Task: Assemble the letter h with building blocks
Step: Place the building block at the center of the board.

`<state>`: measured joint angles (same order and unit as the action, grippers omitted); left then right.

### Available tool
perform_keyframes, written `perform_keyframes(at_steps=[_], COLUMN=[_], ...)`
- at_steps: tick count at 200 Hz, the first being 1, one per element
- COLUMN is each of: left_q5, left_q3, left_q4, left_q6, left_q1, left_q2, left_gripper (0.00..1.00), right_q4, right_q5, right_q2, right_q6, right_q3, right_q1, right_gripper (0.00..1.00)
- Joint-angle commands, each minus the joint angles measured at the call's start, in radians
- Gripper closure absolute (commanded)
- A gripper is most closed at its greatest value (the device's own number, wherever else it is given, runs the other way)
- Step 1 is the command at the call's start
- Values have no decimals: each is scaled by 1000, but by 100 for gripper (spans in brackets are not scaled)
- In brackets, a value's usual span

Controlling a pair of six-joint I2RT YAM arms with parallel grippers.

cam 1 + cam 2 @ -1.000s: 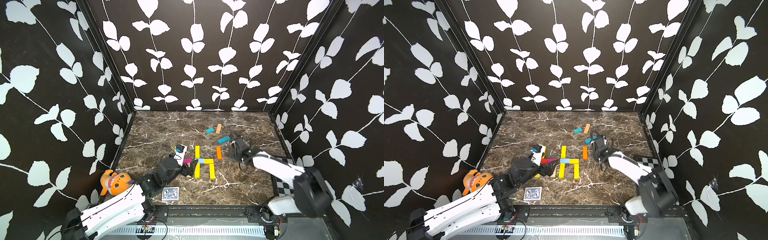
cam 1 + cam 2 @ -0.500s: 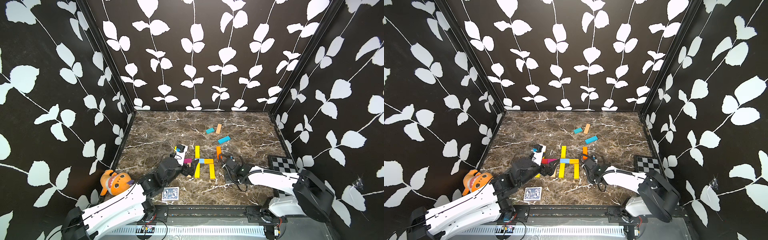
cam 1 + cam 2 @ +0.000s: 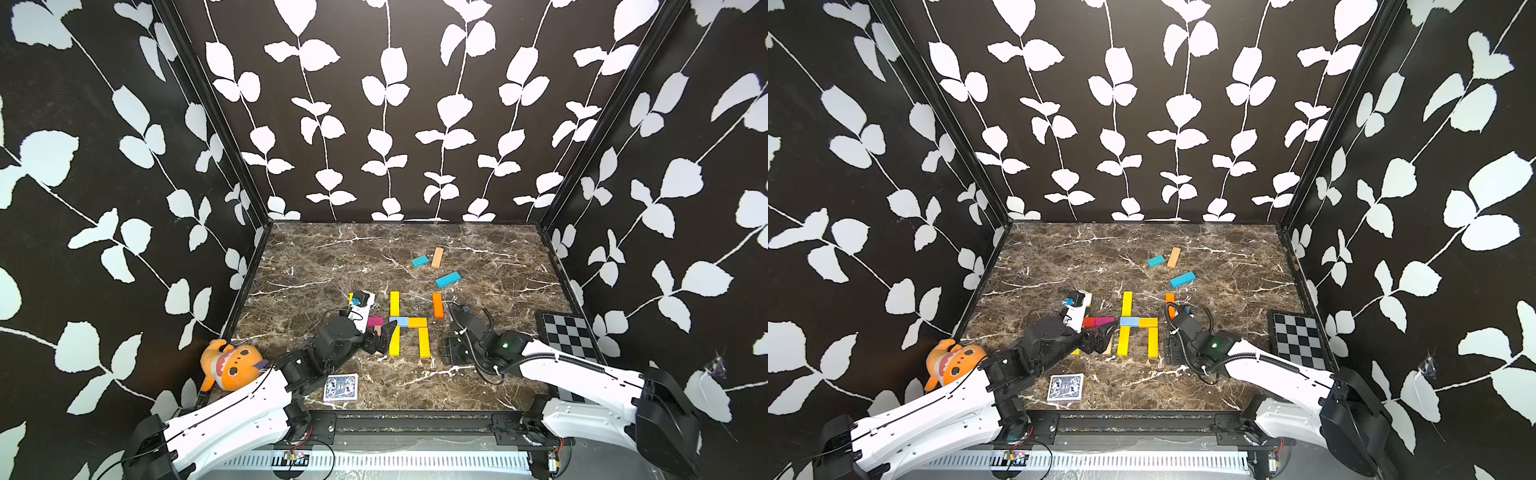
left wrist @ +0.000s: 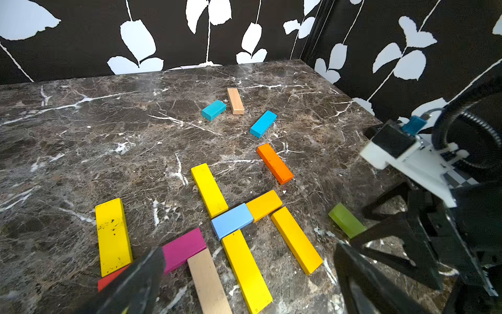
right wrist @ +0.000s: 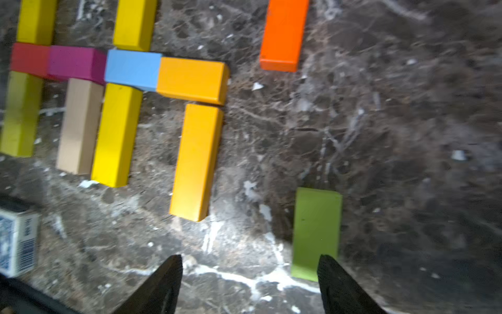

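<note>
By green blk (image 5: 316,231) edge, R gripper (image 5: 249,258) spread.

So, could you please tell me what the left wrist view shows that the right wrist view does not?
Only the left wrist view shows the teal block, the blue block, the far tan block and the right arm. Only the right wrist view shows the card box. Both show the h, the orange block, the green block and the pink block.
</note>
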<state>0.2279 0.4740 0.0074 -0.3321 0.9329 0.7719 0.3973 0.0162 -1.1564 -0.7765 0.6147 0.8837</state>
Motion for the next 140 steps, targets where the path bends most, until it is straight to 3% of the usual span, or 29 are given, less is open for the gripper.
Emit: perform_keyframes(at_steps=[1, 35, 102, 140], left_q5=[-2, -8, -12, -8], left_q3=[-16, -20, -22, -25], left_q4=[22, 25, 16, 11], left_q6=[-4, -2, 5, 8], left_q1=[-6, -7, -6, -6], left_q2=[-23, -26, -38, -42], left_gripper=[1, 1, 1, 1], right_q4=[-89, -84, 176, 176], right_q5=[-173, -153, 140, 218], right_q2=[-22, -48, -132, -102], right_q6=[-75, -99, -144, -132], right_q3=[-50, -56, 18, 42], right_q1=[7, 8, -15, -30], right_gripper=[22, 21, 19, 14])
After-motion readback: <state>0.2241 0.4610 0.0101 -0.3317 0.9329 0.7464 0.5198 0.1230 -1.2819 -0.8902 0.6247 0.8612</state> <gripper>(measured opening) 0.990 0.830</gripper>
